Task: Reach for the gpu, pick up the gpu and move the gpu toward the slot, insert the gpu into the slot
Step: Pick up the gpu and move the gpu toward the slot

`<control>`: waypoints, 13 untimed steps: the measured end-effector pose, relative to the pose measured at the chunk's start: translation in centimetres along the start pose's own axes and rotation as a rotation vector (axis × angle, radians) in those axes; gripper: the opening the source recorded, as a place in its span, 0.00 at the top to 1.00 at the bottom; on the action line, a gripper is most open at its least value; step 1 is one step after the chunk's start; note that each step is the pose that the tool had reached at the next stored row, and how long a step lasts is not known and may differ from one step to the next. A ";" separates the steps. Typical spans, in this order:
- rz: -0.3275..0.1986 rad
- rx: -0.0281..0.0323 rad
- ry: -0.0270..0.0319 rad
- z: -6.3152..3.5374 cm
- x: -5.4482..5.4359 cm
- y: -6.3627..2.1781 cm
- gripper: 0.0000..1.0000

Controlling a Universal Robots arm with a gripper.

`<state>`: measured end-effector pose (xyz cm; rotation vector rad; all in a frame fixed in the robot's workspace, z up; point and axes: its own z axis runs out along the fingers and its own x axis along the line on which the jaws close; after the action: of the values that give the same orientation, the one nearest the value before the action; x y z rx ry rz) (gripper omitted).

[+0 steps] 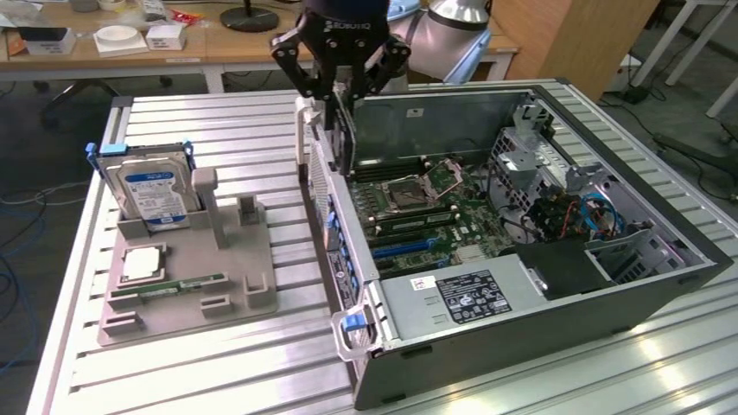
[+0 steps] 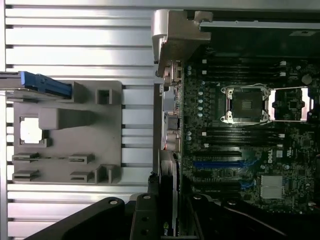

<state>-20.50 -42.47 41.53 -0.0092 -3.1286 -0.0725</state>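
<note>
Jaws closed on the dark, thin, flat rectangular gpu [image 1: 340, 130], held upright on edge at upper centre of the exterior view, at the rear wall of the open grey metal computer case [image 1: 554, 337]. A grey plastic parts tray [image 1: 231, 259] sits left on the ribbed aluminium counter [image 1: 207, 372].

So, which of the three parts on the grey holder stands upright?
The hard drive with the blue-white label, standing on end; the square chip lies flat and the green memory stick sits low.

One case [image 1: 554, 337]. Beside it: one holder [image 1: 237, 259], one hard drive [image 1: 155, 186], one processor [image 1: 141, 262], one memory stick [image 1: 185, 284]. Above its edge: one gpu [image 1: 338, 138], one gripper [image 1: 338, 97].
</note>
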 end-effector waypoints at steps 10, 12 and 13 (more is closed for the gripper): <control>0.000 -0.0021 0.0002 -0.04 -4.1 0.03 0.73; -0.001 -0.0022 0.0001 -0.05 -4.8 0.03 0.73; 0.000 -0.0023 0.0001 -0.05 -5.2 0.03 0.73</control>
<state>-15.31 -42.47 41.52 -0.0085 -3.1284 -0.0762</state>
